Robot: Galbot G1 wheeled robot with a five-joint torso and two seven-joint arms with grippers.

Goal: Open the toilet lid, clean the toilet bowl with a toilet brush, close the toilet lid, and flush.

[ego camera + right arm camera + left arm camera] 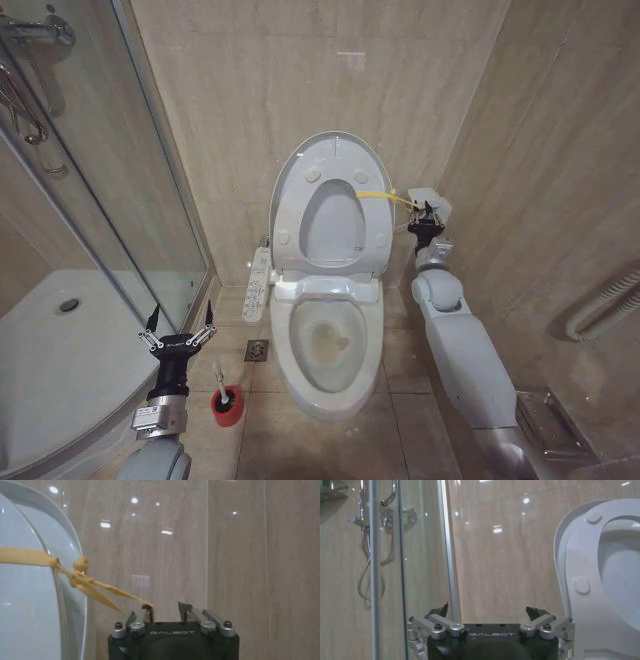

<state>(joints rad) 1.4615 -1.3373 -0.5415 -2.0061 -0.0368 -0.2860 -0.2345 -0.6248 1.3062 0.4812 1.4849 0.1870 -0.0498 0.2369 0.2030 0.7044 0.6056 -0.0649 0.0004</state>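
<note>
My left gripper hangs open left of the toilet bowl, above the toilet brush in its red cup. Behind the bowl, the toilet lid stands raised. Right of it, my right gripper is parted, one finger touching the yellow strap.

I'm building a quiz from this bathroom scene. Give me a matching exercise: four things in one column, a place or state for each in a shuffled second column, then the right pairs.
Things
1. toilet lid
2. toilet brush
3. left gripper
4. toilet bowl

Places or states
A. standing in a red cup on the floor
B. raised upright against the wall
C. uncovered, with a yellowish stain inside
D. open, above the floor near the shower glass

Pairs: 1-B, 2-A, 3-D, 4-C
</note>
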